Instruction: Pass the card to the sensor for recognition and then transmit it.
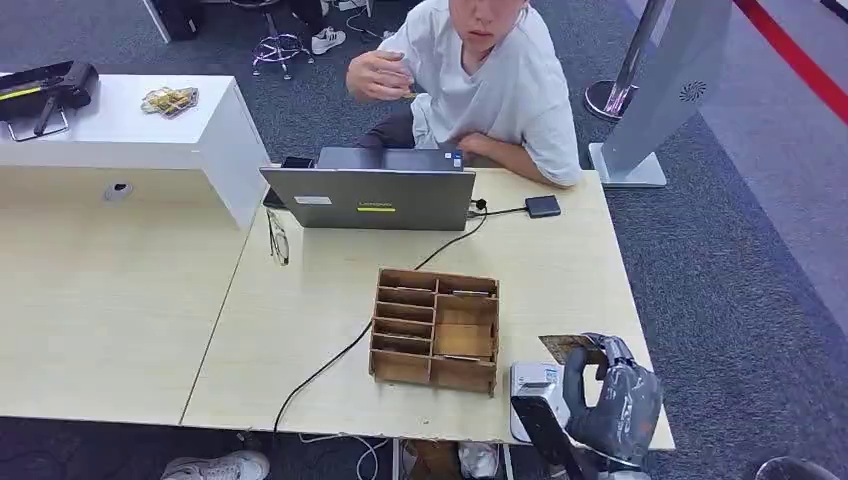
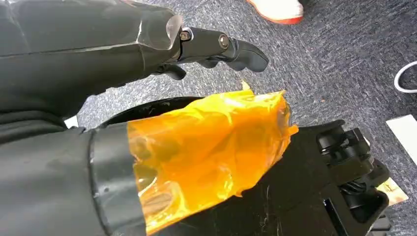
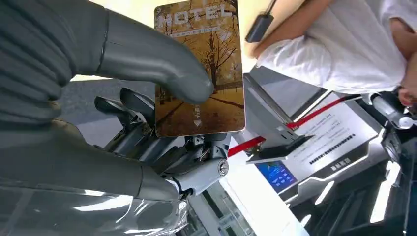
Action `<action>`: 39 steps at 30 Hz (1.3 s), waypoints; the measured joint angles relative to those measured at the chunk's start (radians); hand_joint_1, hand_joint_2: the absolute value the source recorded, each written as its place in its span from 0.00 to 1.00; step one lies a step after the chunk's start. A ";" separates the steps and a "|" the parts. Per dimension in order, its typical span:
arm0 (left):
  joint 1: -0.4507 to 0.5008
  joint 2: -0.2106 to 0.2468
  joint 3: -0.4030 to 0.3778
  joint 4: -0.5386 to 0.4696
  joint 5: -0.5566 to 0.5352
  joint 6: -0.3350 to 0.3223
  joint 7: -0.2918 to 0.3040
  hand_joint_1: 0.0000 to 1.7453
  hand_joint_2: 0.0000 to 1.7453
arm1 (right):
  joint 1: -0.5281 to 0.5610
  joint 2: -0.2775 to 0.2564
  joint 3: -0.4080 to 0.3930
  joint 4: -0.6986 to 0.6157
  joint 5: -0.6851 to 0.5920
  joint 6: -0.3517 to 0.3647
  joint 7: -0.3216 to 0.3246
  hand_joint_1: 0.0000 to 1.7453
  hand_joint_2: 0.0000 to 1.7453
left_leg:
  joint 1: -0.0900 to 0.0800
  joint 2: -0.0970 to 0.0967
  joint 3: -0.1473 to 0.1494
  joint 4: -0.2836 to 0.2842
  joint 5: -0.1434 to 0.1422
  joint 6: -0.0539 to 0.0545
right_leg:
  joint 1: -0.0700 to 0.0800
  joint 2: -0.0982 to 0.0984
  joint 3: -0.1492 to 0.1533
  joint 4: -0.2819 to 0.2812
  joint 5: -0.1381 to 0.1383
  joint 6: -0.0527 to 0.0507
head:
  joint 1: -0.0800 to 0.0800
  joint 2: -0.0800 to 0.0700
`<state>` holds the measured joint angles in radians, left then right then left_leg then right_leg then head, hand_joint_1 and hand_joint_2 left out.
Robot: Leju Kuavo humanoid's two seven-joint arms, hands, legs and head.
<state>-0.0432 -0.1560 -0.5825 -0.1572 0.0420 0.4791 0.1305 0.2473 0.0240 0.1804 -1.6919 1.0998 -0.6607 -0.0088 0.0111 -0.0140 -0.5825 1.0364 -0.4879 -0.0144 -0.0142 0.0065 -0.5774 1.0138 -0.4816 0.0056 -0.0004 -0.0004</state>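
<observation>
The right hand (image 1: 610, 385) pinches the card (image 3: 199, 69) above the sensor (image 1: 532, 392), beside the wooden organizer (image 1: 436, 328); the left hand's (image 2: 216, 46) fingers hang released.

Even, bright overhead light falls on the table (image 1: 120, 320), with only soft shadows under the laptop (image 1: 370, 200). The right hand (image 3: 98, 123) looms soft and out of focus at close range, while glare streaks the amber tape (image 2: 206, 147).

Pale wooden tables (image 1: 120, 330) on dark grey carpet (image 1: 740, 280).
</observation>
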 joint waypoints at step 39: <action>-0.001 0.000 -0.001 0.000 -0.015 -0.009 -0.015 0.00 0.00 | -0.001 0.236 -0.086 -0.225 -0.241 -0.010 -0.538 1.00 1.00 | 0.000 0.000 0.000 0.000 0.000 0.000 | 0.000 0.000 0.000 0.000 0.000 0.000 | 0.000 0.000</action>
<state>-0.0442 -0.1560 -0.5833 -0.1572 0.0271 0.4700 0.1152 0.2467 0.2602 0.0946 -1.9165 0.8583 -0.6703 -0.5463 0.0111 -0.0140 -0.5826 1.0364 -0.4878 -0.0145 -0.0143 0.0065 -0.5772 1.0139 -0.4816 0.0056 -0.0004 -0.0004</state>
